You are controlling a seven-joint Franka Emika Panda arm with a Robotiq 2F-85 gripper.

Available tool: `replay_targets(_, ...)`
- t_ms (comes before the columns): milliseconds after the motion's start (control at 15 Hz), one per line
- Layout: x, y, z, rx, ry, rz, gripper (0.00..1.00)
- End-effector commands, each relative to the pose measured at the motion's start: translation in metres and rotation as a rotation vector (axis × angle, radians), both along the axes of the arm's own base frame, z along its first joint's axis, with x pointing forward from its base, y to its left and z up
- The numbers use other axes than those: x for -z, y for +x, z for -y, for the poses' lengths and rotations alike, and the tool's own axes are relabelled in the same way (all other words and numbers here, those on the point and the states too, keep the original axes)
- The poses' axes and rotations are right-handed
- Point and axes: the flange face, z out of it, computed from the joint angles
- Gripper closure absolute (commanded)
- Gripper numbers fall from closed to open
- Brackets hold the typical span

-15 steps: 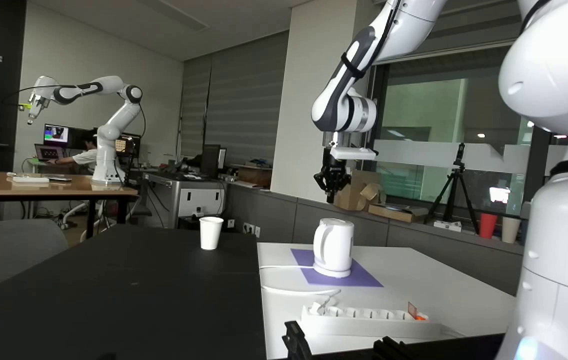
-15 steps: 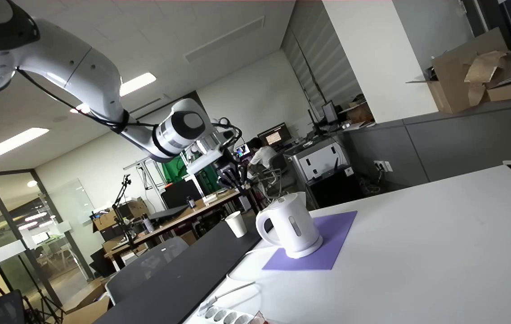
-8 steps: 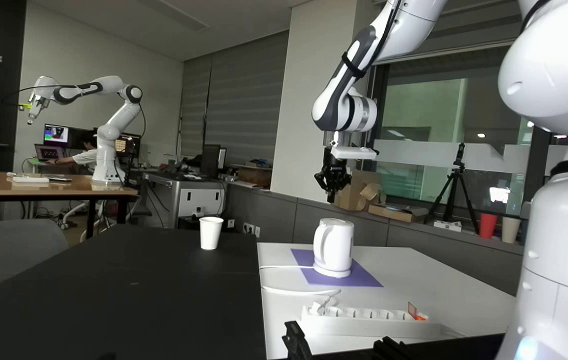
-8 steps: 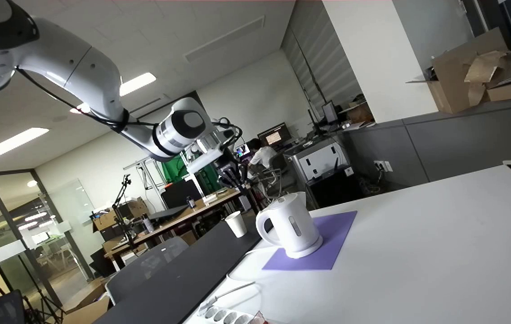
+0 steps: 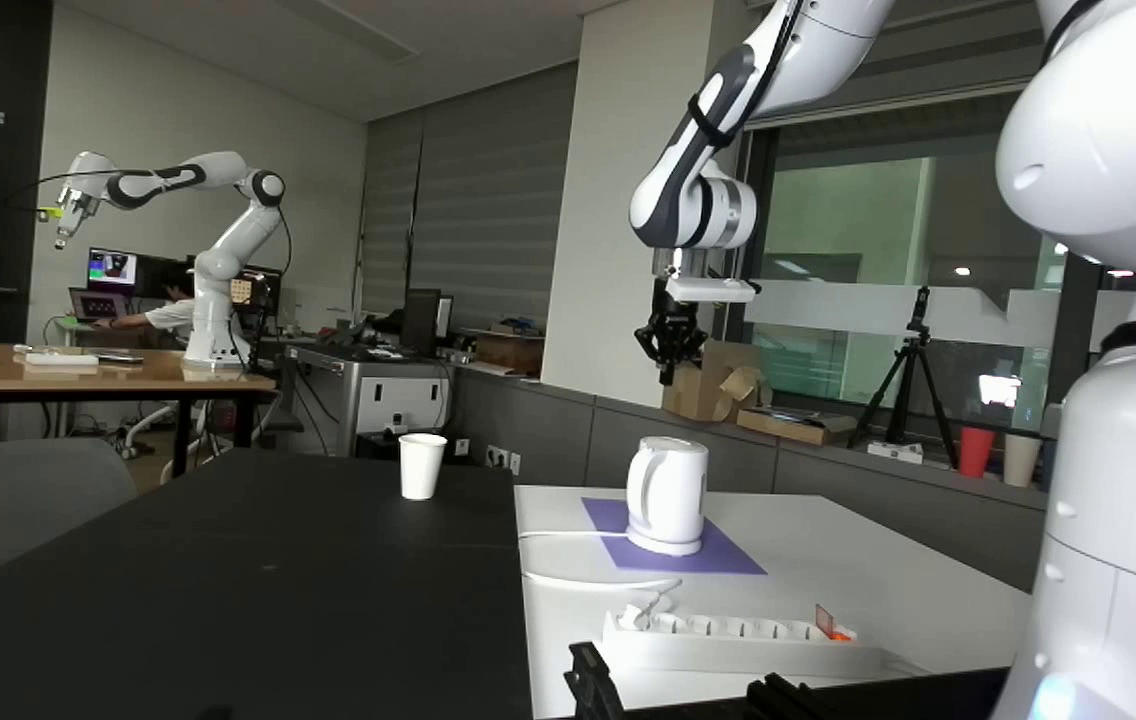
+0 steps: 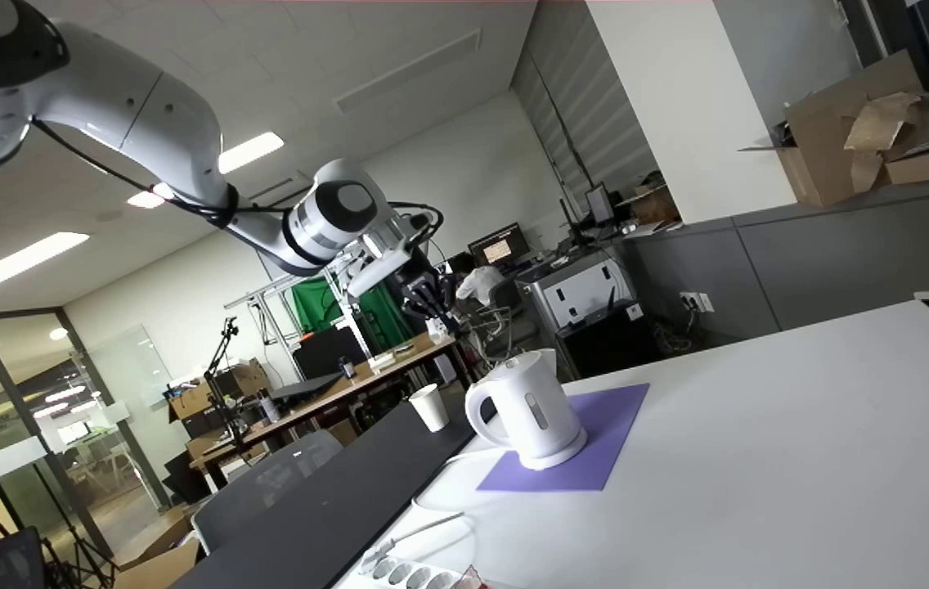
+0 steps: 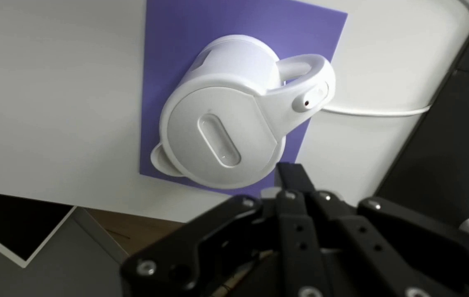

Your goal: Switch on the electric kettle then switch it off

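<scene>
The white electric kettle (image 5: 680, 492) stands upright on a purple mat (image 5: 728, 557) on the white table; it also shows in an exterior view (image 6: 536, 413). In the wrist view I see the kettle (image 7: 214, 136) from above, with its handle toward the upper right. A small switch (image 7: 316, 97) with a dark red dot sits on top of the handle. My gripper (image 5: 667, 375) is above the kettle, apart from it, with its fingers pointing down. It also shows in an exterior view (image 6: 448, 321). In the wrist view the gripper's fingertips (image 7: 294, 175) are together, with nothing between them.
A white paper cup (image 5: 421, 467) stands on the black table (image 5: 258, 580) beside the white table (image 5: 828, 560). A white power strip (image 5: 743, 645) with a plug and cable lies in front of the kettle. The kettle's white cord (image 7: 377, 112) runs toward the black table.
My gripper has risen a little above the kettle and shifted slightly within the last half second. The kettle, mat and cup have not moved.
</scene>
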Motion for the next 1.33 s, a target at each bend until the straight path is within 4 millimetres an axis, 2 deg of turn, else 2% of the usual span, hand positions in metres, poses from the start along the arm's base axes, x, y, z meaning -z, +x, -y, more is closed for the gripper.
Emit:
replay_targets(0,-0.0163,0.0094,0.0091,0.035,-0.016,0.007,1.0)
replay_targets(67,-0.0182,0.0104,0.0102,0.038,-0.017,0.007,1.0)
replay_targets(133,-0.0194,0.011,0.0109,0.04,-0.02,0.009,0.76)
replay_targets(267,-0.0211,0.0106,0.0125,0.044,-0.03,0.015,0.67)
replay_targets(867,-0.0236,0.0105,0.0165,0.045,-0.066,0.021,0.05)
replay_targets(1000,-0.0235,0.0103,0.016,0.045,-0.067,0.021,0.0)
replay_targets(1200,-0.0223,0.0104,0.0165,0.046,-0.074,0.016,0.0)
replay_targets(1267,-0.0157,0.0083,0.0159,0.016,-0.06,0.021,0.0)
